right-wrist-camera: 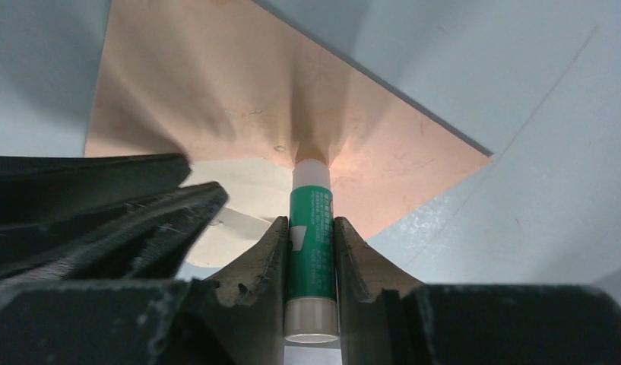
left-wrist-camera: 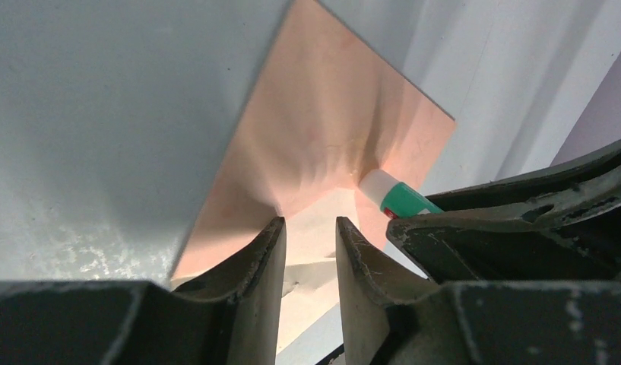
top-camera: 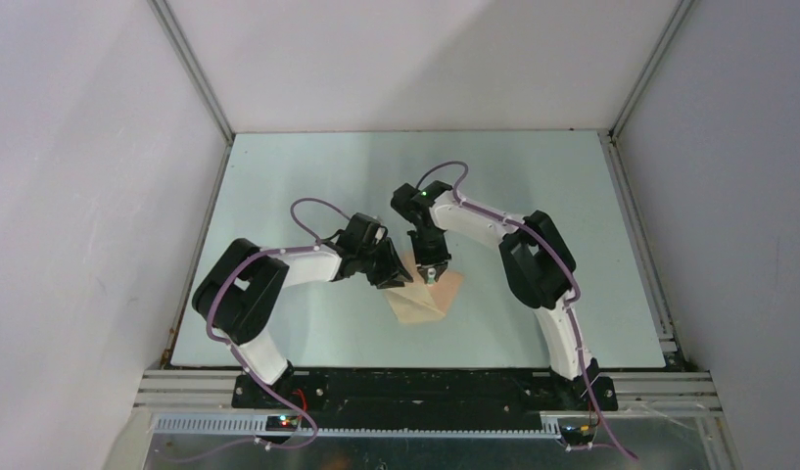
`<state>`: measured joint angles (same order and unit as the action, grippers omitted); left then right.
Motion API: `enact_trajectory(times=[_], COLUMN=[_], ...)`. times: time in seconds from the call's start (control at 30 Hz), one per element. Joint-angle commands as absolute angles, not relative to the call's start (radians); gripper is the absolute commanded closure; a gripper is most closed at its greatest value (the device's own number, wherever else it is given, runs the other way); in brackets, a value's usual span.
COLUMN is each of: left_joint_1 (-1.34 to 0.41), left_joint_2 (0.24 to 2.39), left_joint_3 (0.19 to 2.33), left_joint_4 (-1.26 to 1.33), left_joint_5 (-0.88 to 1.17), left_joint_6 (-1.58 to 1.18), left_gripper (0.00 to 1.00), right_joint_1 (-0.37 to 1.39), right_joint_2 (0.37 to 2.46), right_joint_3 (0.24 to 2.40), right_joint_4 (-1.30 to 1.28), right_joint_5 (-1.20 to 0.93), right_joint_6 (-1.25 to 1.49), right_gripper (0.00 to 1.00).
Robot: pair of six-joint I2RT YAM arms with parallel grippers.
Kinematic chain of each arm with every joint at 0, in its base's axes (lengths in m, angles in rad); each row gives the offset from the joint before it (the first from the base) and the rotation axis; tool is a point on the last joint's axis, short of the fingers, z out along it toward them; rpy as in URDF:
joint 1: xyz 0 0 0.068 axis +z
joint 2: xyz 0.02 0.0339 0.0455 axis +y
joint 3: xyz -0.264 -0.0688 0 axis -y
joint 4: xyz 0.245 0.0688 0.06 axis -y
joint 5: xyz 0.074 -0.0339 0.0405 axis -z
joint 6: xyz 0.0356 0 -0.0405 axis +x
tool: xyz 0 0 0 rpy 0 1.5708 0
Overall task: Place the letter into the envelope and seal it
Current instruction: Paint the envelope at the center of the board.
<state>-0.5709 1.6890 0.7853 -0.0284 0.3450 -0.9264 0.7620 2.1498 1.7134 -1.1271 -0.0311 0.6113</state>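
Observation:
The tan envelope (top-camera: 418,304), with diagonal seams, lies mid-table between both arms. Its pale cream flap (right-wrist-camera: 239,182) lies open and also shows in the left wrist view (left-wrist-camera: 322,217). My right gripper (right-wrist-camera: 311,222) is shut on a green glue stick (right-wrist-camera: 311,258). The stick's white tip presses down on plain peach-tan paper (right-wrist-camera: 216,91), which creases around it. I cannot tell whether this seamless paper is the letter or the envelope's body. My left gripper (left-wrist-camera: 311,222) has its fingers slightly apart, tips on the cream flap's edge, right beside the glue stick (left-wrist-camera: 402,199).
The two grippers (top-camera: 391,274) (top-camera: 433,276) stand almost touching over the paper. The pale green table (top-camera: 307,176) is walled by white panels at the back and sides. A metal rail runs along the near edge by the arm bases.

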Motion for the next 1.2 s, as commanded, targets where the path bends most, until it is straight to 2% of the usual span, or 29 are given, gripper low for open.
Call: enact_trajectory(times=[0.0,0.3,0.47,0.63,0.9,1.17], left_joint_1=[-0.572,-0.571,-0.555,-0.526,-0.523,-0.523], left_joint_2=[1.675,1.66,1.545,1.47,1.594,1.696], left_joint_3=[0.777,0.768,0.737,0.732,0.826,0.816], left_joint_4=[-0.017,-0.015,-0.043,-0.113,-0.197,-0.194], left_joint_5=[0.353,0.354,0.32,0.24,0.176,0.168], left_joint_6=[-0.922,-0.928,-0.928,-0.893,-0.806,-0.798], left_gripper=[0.64,0.65,0.65,0.7,0.75,0.82], right_joint_1=[0.778,0.782,0.771,0.769,0.768,0.779], right_joint_2=[2.189,2.212,2.18,2.169,2.157,2.142], right_joint_3=[1.81,1.825,1.769,1.753,1.758,1.774], right_joint_4=[-1.101,-1.102,-1.07,-1.065,-1.063,-1.06], right_joint_5=[-0.044,-0.037,-0.042,-0.038,-0.04,-0.039], right_joint_6=[0.598,0.602,0.605,0.604,0.605,0.613], right_gripper=[1.0,1.0,1.0,1.0,1.0,1.0])
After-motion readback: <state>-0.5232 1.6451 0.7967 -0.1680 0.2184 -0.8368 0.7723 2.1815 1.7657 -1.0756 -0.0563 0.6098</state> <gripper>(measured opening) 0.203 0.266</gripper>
